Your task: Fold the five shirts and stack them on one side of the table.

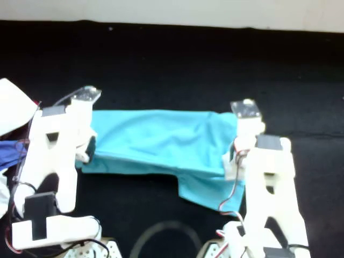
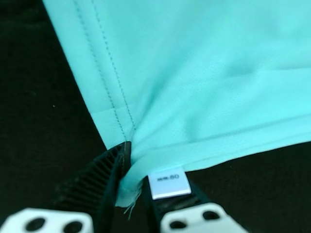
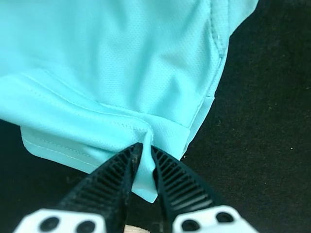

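A turquoise shirt (image 1: 161,142) lies stretched across the middle of the black table (image 1: 177,64), partly folded, between the two arms. My left gripper (image 1: 87,151) is shut on the shirt's left edge; in the left wrist view the fabric (image 2: 194,73) is pinched between the black ribbed fingers (image 2: 104,174), with a small white label (image 2: 170,183) beside them. My right gripper (image 1: 234,156) is shut on the shirt's right edge, and the right wrist view shows the hem (image 3: 143,145) clamped between its pads (image 3: 170,177). A lower flap (image 1: 207,193) hangs toward the front.
More garments, white (image 1: 13,107) and dark blue (image 1: 8,153), lie piled at the table's left edge behind the left arm. A faint grey ring shows near the front between the arm bases. A pale wall (image 1: 172,11) bounds the far side.
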Motion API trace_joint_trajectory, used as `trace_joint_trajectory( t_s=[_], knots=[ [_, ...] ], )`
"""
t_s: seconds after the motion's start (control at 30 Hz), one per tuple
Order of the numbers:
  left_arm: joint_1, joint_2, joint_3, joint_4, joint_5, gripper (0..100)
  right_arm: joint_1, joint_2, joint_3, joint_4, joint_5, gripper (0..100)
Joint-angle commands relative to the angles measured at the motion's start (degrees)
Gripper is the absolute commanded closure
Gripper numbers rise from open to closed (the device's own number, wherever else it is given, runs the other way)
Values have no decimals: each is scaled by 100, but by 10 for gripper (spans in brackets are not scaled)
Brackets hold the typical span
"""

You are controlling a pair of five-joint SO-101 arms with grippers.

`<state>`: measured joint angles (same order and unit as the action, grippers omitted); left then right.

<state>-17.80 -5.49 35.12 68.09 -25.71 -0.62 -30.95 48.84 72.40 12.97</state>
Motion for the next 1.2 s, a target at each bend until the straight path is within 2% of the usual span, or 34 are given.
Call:
trace_joint_trajectory(
  t_s=[0.0,0.17,0.4,0.63,0.73,0.9,1.17],
  knots=[
    [-57,-40,189,-343,-53,992,84,-163,312,-391,53,993],
    [-57,171,347,-668,-70,992,84,-163,549,-699,53,993],
    [-66,242,303,-677,-70,990,48,-215,514,-400,53,964],
    [-84,224,-40,-642,-44,992,75,-215,48,-479,44,994],
    [-92,224,-400,-308,-44,992,75,-215,-549,-242,26,992],
    [-92,224,-1042,686,-44,992,75,-215,-1367,356,35,992],
    [-84,277,-866,870,-70,992,48,-215,-251,233,53,992]
  ],
)
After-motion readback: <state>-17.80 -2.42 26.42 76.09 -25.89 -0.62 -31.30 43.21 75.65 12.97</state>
